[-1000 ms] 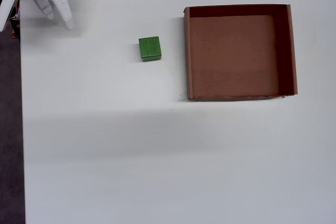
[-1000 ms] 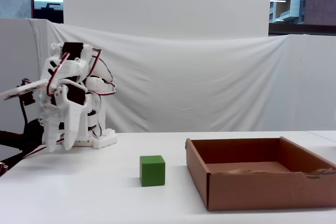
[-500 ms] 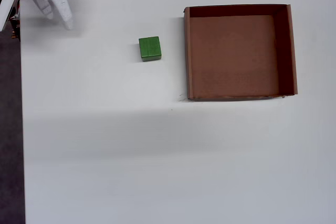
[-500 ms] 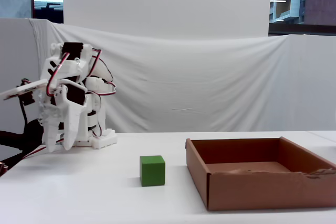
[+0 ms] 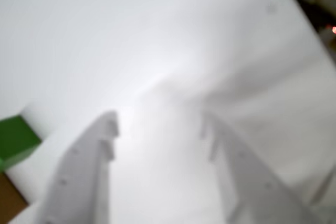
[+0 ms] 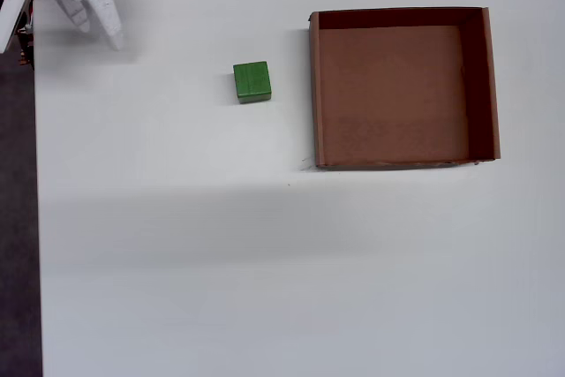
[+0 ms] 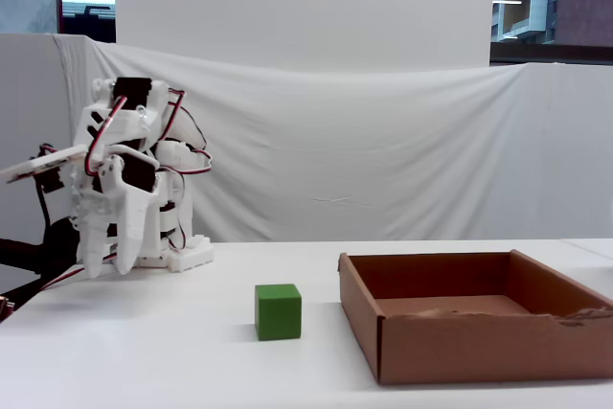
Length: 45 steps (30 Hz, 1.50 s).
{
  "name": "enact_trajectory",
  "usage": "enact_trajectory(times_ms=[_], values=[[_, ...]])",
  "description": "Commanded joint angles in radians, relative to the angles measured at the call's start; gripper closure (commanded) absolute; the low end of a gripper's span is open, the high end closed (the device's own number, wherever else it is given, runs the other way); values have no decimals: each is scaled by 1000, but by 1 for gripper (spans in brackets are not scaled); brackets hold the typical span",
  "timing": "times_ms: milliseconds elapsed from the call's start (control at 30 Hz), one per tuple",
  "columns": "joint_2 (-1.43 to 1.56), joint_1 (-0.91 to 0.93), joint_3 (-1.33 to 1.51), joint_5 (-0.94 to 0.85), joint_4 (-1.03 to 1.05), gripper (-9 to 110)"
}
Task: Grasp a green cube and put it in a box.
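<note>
Plainly, the green cube (image 6: 252, 81) sits on the white counter (image 6: 265, 262), just beside the box (image 6: 315, 94) but apart from its near wall; in the fixed view the cube (image 7: 278, 311) stands flat on one face, to the left of the box (image 7: 479, 347). The box is empty.

Against the pictures from a second and half a second ago, nothing has moved: cube, box and arm lie as they did. I judge that the reach for the cube has not begun, so the whole task remains to be done.

The end effector (image 7: 99, 267) hangs folded near the arm's base at the far left of the fixed view, pointing down, well apart from the cube. In the wrist view its two fingers (image 5: 84, 177) stand clearly spread, with only bare counter between them; it has hold of nothing. That view is blurred, with the cube (image 5: 16, 140) at its left edge.

By count: one green cube, one box, one arm with one end effector.
</note>
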Motion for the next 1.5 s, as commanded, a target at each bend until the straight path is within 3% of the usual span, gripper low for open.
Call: enact_trajectory(times_ms=[0,400,733,1467], values=[[-35,-11,-77,-3,-61,81],[-545,-176,-419,-71,-175,81],[-945,-350,-690,-123,-81,81],[-1362,-525,-1063,-81,-32,81]])
